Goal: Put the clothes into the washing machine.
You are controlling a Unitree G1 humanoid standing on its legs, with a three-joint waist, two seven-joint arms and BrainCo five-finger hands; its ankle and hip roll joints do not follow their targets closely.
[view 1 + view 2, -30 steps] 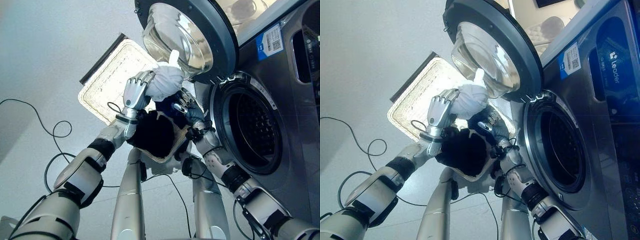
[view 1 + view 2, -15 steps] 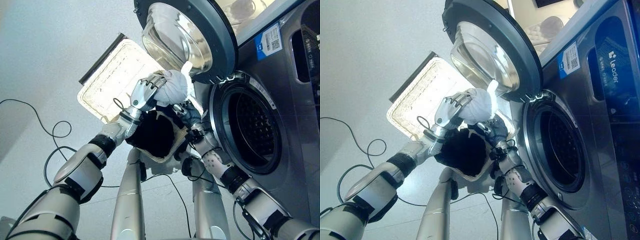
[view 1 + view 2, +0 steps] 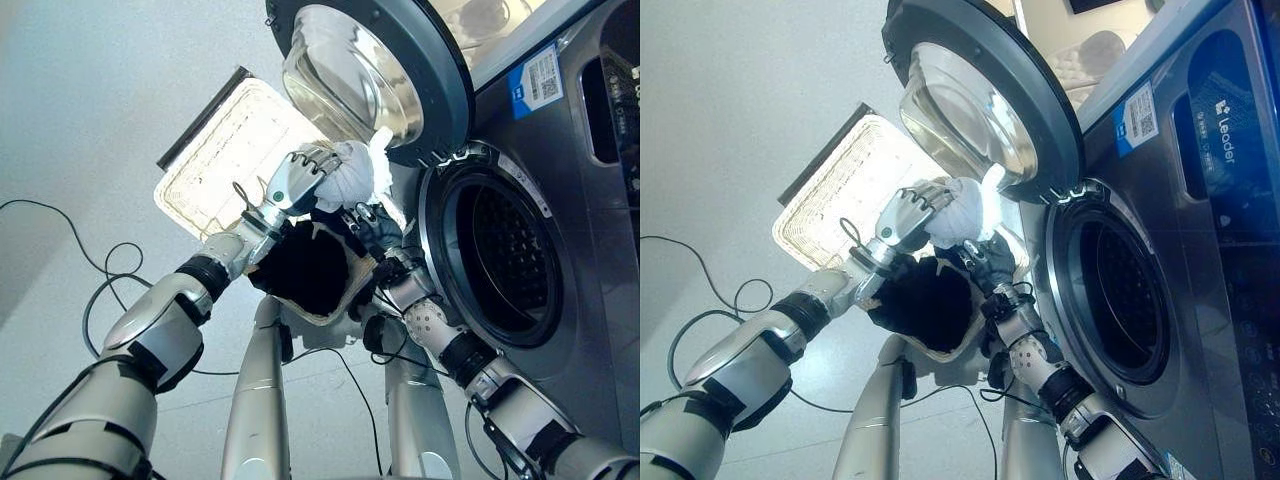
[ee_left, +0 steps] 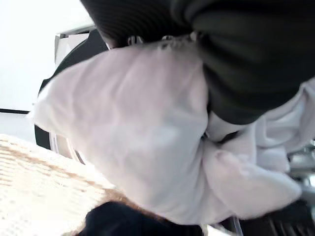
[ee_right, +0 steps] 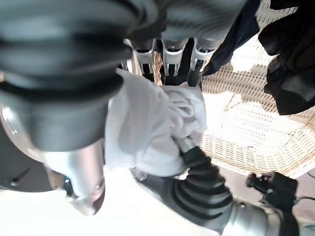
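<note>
The left hand [image 3: 292,182] curls its fingers round a bundled white cloth [image 3: 350,172], held just below the washing machine's [image 3: 560,230] open door [image 3: 370,70]. The right hand [image 3: 372,228], fingers spread open, touches the bundle from beneath, above a wicker basket [image 3: 215,160] holding dark clothes [image 3: 305,265].

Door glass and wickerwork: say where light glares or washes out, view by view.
Left eye view: the door glass carries bright reflections, the inside of the wicker basket is washed nearly white, the drum sits in deep shadow. Left wrist view: the white garment in the left hand is brightly lit. Right wrist view: the basket weave glares white beside dark clothes.
</note>
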